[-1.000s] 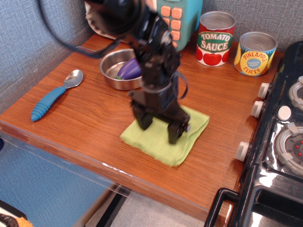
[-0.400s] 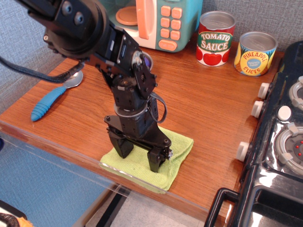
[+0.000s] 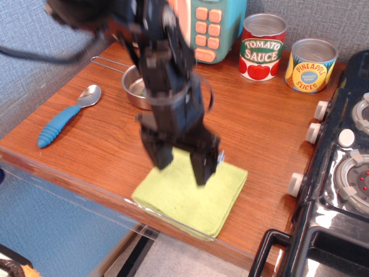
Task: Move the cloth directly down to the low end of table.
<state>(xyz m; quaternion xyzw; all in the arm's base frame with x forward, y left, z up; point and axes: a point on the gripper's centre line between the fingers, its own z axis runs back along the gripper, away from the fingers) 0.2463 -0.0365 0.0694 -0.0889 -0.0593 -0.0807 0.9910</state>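
Observation:
The light yellow-green cloth (image 3: pixel 193 196) lies flat at the near edge of the reddish-brown table (image 3: pixel 259 121), its front corner at the table's lip. My black gripper (image 3: pixel 180 165) hangs just above the cloth's far part. Its two fingers (image 3: pixel 203 166) are spread apart and hold nothing. The image of the arm is blurred by motion. The arm hides part of the steel pan behind it.
A small steel pan (image 3: pixel 134 89) sits behind the arm. A blue-handled spoon (image 3: pixel 66 115) lies at the left. A tomato sauce can (image 3: pixel 263 47) and a pineapple can (image 3: pixel 311 64) stand at the back. A black toy stove (image 3: pixel 340 173) fills the right side. A toy microwave (image 3: pixel 210 26) stands at the back.
The gripper dragged the cloth toward the table's near edge, then let go and rose off it. The cloth now lies flat and uncovered.

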